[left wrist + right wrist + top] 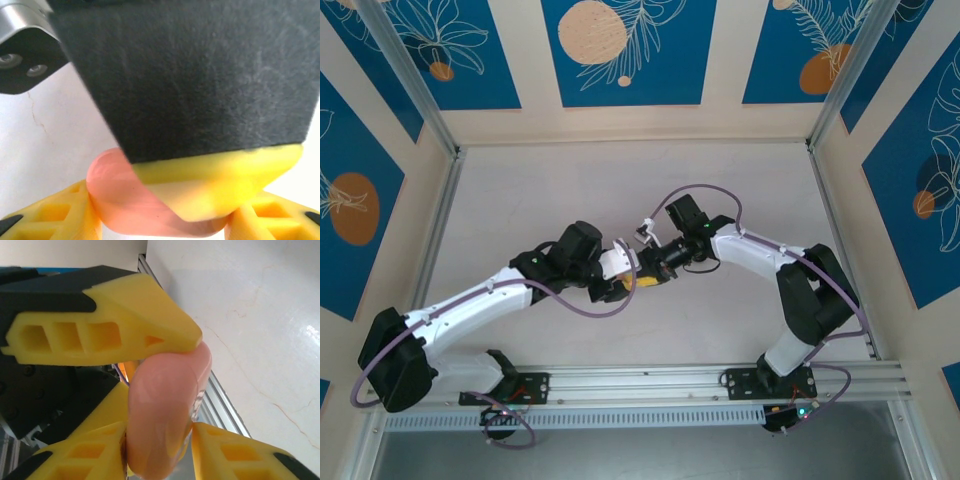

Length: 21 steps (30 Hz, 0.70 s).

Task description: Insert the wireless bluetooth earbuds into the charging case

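Start from the pale, flat table [620, 180]. Note the white left arm [470, 300] and the white right arm [770, 255] reaching inward and meeting tip to tip over its centre.

Check the left gripper [160, 220]: ribbed yellow fingers about half spread, closed onto a salmon-pink, smooth, round-ended plastic charging case [162, 390]. Check the right gripper [159, 452]: jaws set narrower, pressed against both flanks of the same case. Read as clamped on it too.

Locate the case between the two tool heads, touching both, and judge it clear of the table surface. Count neither arm as nearer.

Judge the long axis as running out along the right fingers and across the left jaws, with one left finger [105, 330] capping the far end.

Treat the lid state as undetermined. Do not assume the wireless bluetooth earbuds seated inside; interior hidden.

Expect the coming move to turn on this crossed grip. Release with one gripper only while holding firm with the other, or risk dropping the case.
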Motion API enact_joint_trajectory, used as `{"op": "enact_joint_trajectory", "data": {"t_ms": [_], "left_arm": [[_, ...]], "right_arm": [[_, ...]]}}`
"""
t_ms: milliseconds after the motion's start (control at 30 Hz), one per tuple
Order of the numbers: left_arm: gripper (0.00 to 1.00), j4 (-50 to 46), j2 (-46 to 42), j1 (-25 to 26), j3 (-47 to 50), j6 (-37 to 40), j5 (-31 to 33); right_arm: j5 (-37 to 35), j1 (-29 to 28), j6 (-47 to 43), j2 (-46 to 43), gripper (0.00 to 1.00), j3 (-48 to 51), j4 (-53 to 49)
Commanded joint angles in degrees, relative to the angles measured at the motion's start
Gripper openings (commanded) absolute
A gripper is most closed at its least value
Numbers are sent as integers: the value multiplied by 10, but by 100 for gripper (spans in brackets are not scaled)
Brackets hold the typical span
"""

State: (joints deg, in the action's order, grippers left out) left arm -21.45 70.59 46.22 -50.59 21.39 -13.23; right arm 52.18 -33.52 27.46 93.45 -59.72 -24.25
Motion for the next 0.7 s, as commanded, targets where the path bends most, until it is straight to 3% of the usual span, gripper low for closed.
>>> {"op": "enact_joint_trajectory", "data": {"t_ms": [0,100,267,367,567,667], "left_arm": [[49,26,-6,10,-1,-1,-2],[53,30,-4,9,-1,-5,3],[77,46,-15,10,9,-23,12],[85,56,-28,7,23,-32,21],[90,80,-60,-5,49,-33,14],[89,80,-70,-28,53,-30,-29]], "right_arm": [[24,-7,-15,2,27,-17,-20],[1,-5,-28,-7,26,-21,-26],[-49,-1,-48,-32,25,-19,-32],[-73,7,-66,-49,25,-12,-35],[-114,30,-141,-79,25,1,-43],[-123,35,-211,-92,25,0,-62]]}}
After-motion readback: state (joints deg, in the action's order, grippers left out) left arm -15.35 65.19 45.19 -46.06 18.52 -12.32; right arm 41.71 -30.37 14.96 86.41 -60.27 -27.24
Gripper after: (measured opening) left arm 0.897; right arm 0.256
